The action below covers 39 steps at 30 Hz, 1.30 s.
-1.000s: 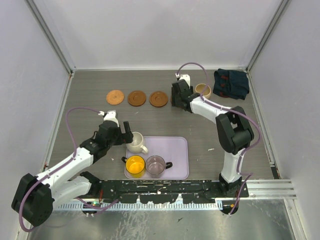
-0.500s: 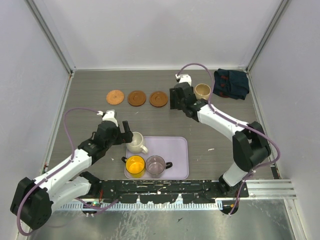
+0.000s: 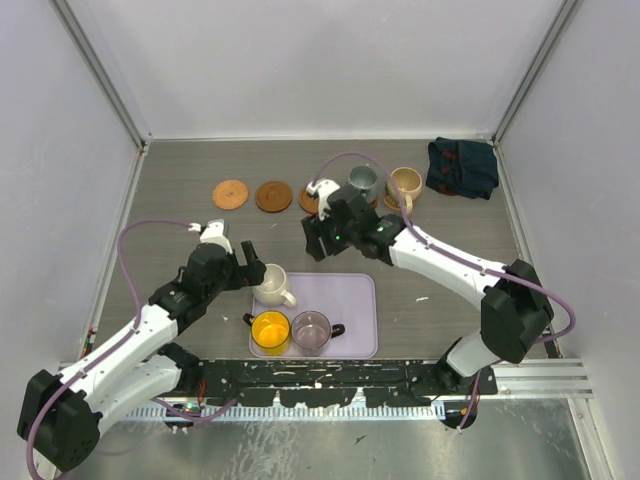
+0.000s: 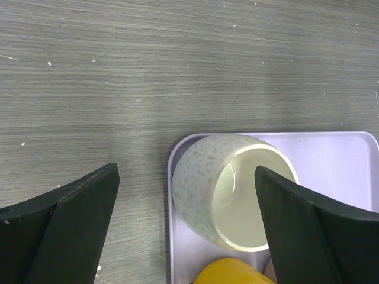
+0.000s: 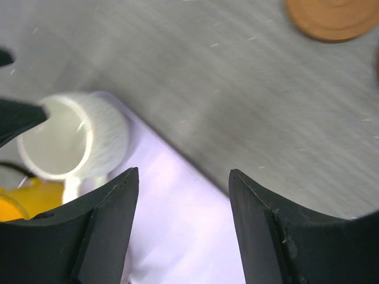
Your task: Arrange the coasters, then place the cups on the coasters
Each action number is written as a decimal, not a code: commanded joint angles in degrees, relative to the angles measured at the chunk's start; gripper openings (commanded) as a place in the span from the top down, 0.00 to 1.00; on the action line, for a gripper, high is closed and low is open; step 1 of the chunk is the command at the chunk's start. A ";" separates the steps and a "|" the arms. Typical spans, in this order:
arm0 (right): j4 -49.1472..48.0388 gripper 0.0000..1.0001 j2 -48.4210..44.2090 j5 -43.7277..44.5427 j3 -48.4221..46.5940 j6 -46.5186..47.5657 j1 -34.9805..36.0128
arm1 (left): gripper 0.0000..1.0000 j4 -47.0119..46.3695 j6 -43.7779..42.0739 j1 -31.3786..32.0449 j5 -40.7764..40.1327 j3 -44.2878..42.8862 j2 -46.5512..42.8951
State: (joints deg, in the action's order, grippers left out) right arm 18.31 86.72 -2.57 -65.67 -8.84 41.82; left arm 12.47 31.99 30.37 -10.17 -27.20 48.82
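Two coasters (image 3: 229, 193) (image 3: 273, 196) lie bare at the back left. A third coaster (image 3: 306, 201) peeks out from behind my right arm. Grey-green cup (image 3: 363, 182) and beige cup (image 3: 405, 183) stand upright beside it at the back. The cream cup (image 3: 272, 286) (image 4: 234, 198), yellow cup (image 3: 270, 331) and glass cup (image 3: 311, 330) sit on the lavender tray (image 3: 350, 300). My left gripper (image 3: 250, 268) (image 4: 185, 171) is open, its fingers above and just left of the cream cup. My right gripper (image 3: 312, 244) (image 5: 183, 173) is open and empty over the tray's far edge.
A dark blue folded cloth (image 3: 462, 166) lies in the back right corner. White walls close the table on three sides. The right arm stretches diagonally across the middle of the table, from its base at the near right.
My right gripper has left the grey-green cup standing at the back and swung left and nearer, over the tray's far edge. The left arm has barely moved.
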 commanded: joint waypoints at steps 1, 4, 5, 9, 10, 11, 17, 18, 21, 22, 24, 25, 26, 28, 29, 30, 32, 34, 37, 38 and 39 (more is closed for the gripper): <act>2.02 0.33 -2.22 -2.32 -0.81 1.48 4.30 | 0.02 -0.81 0.82 0.22 2.11 -0.72 -0.88; 1.90 0.33 -1.84 -3.92 -0.48 1.39 5.67 | 0.02 -0.40 1.18 0.22 3.04 -0.53 -1.20; 1.91 0.33 -1.70 -4.70 -0.55 1.58 6.07 | 0.02 -0.24 1.29 0.27 3.13 -0.40 -1.43; 2.19 0.33 -0.61 -9.52 -1.00 2.53 6.91 | 0.02 0.18 1.54 0.29 2.61 -0.21 -2.63; 2.32 0.32 -0.29 -10.94 -1.23 2.61 6.97 | 0.02 0.32 1.58 0.26 2.36 -0.12 -2.93; 2.31 0.32 0.14 -12.25 -1.33 2.61 7.12 | 0.02 0.30 1.65 0.30 1.98 -0.13 -3.18; 3.27 0.25 2.59 -16.32 -2.18 2.65 9.32 | 0.01 0.36 2.35 0.26 0.89 0.13 -3.95; 3.46 0.25 3.04 -16.33 -2.35 2.65 10.09 | 0.02 0.36 2.52 0.30 0.73 0.20 -3.99; 4.78 0.25 4.54 -16.24 -3.21 2.94 11.83 | 0.02 0.36 2.65 0.28 0.45 0.33 -4.33; 5.10 0.25 4.90 -16.24 -3.38 3.02 12.33 | 0.01 0.34 2.64 0.29 0.38 0.36 -4.42; 5.38 0.25 5.63 -16.28 -3.76 3.20 13.26 | 0.01 0.34 2.69 0.30 0.19 0.42 -4.74; 5.56 0.25 5.98 -16.37 -3.92 3.21 13.62 | 0.01 0.36 2.72 0.24 0.09 0.47 -4.86; 5.83 0.25 6.39 -16.45 -4.12 3.36 13.96 | 0.01 0.34 2.84 0.27 -0.09 0.57 -4.99; 6.35 0.25 7.26 -16.39 -4.64 3.55 14.54 | 0.01 0.30 2.91 0.27 -0.26 0.56 -5.15; 6.62 0.26 7.70 -16.23 -4.91 3.49 14.78 | 0.01 0.28 2.90 0.28 -0.27 0.55 -5.14; 6.85 0.27 8.21 -15.91 -5.09 3.44 14.98 | 0.01 0.24 3.05 0.26 -0.39 0.53 -5.14; 7.07 0.27 9.27 -14.53 -5.34 2.89 15.31 | 0.01 0.20 3.00 0.31 -0.45 0.48 -5.14; 7.08 0.29 10.23 -12.90 -5.41 2.17 15.68 | 0.01 0.18 3.09 0.26 -0.61 0.53 -5.20; 6.75 0.30 11.64 -9.78 -5.60 1.22 16.61 | 0.01 0.19 3.09 0.30 -0.63 0.68 -5.27; 6.35 0.30 12.04 -8.73 -5.54 0.87 16.93 | 0.01 0.22 3.03 0.24 -0.64 0.74 -5.31; 6.02 0.31 12.47 -8.05 -5.45 0.52 17.23 | 0.01 0.22 3.00 0.26 -0.70 0.74 -5.31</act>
State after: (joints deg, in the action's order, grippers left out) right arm 25.43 98.17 -14.81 -69.08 -6.61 57.71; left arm 14.13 34.28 30.37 -9.65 -26.52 44.60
